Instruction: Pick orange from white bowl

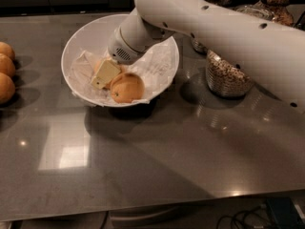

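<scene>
The white bowl (162,37), lined with crumpled white paper, stands at the back left of the dark table. An orange (98,66) lies in it, mostly hidden behind a pale yellow block just in front of my gripper (106,74), which reaches down into the bowl from the upper right and rests on or against this block. A second orange (128,86), with a small dark dot low on its left side, lies just in front of the gripper at the bowl's front. My white arm (214,27) crosses over the bowl's back right rim.
Three more oranges (5,65) lie at the table's left edge. A glass jar of grains (228,78) stands right of the bowl, under my arm. More jars (276,4) stand at the back right. The table's front edge (152,204) runs along the bottom.
</scene>
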